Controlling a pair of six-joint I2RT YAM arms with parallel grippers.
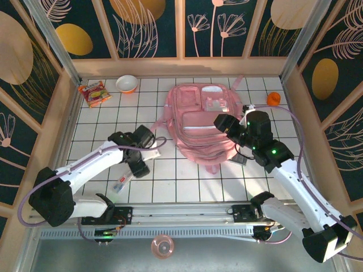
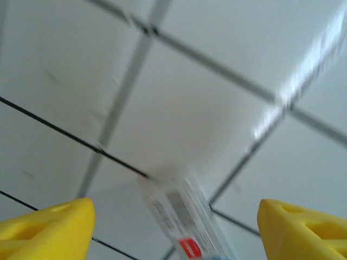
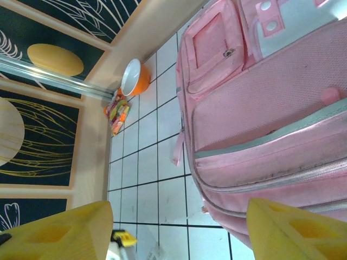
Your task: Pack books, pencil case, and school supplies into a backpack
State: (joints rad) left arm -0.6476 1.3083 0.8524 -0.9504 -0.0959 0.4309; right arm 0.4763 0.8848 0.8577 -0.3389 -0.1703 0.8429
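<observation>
The pink backpack [image 1: 201, 122] lies flat in the middle of the tiled table, and its zip pockets show at the right of the right wrist view [image 3: 271, 124]. My right gripper [image 1: 223, 122] hovers open over its right side, with nothing between the yellow fingers [image 3: 179, 208]. My left gripper [image 1: 139, 167] is open low over the tiles, left of the backpack. The small clear packet [image 1: 121, 182] with a red label lies just ahead of and between its fingers [image 2: 187, 222]. A pale part of the gripper's own mount peeks out beside the left wrist. A dark grey gadget [image 1: 239, 160] lies at the backpack's lower right edge. The yellow book is hidden.
A snack packet [image 1: 94, 93] and an orange-and-white bowl [image 1: 126, 84] sit at the back left. A small orange object [image 1: 274, 98] lies at the back right. Wooden walls ring the table. A pink cup [image 1: 162, 247] sits below the front rail.
</observation>
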